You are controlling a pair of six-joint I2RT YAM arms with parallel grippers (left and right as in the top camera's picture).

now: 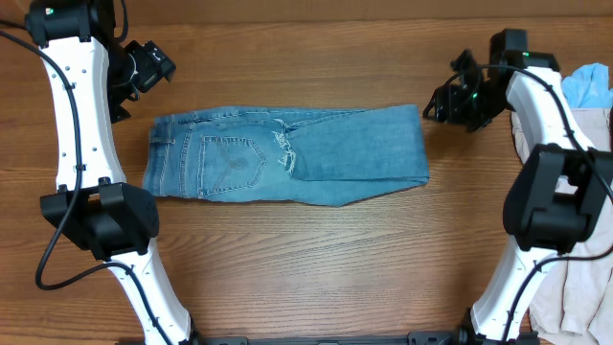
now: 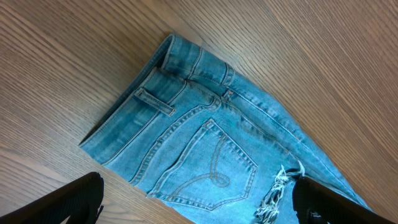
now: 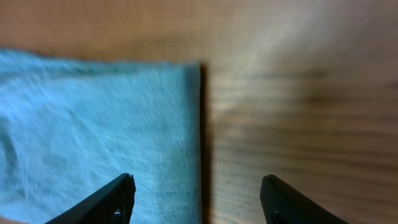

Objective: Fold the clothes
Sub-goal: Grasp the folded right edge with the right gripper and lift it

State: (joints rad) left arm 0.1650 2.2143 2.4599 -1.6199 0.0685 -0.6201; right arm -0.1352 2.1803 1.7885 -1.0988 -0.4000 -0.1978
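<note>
Nearly over jeans point(image 1: 316, 158) folded edge: right gripper point(image 3: 198, 185), jaws apart.

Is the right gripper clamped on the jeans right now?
No, the right gripper is open, its fingers wide apart over the edge of the jeans.

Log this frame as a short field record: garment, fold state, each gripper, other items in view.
garment: light-blue denim jeans, back pocket up, flat on the wooden table
fold state: legs appear stacked lengthwise; already folded across
left gripper: open, over the waistband end, holding nothing
right gripper: open, over the folded edge, holding nothing
other items: pale blue cloth and beige fabric at the table's right side
</note>
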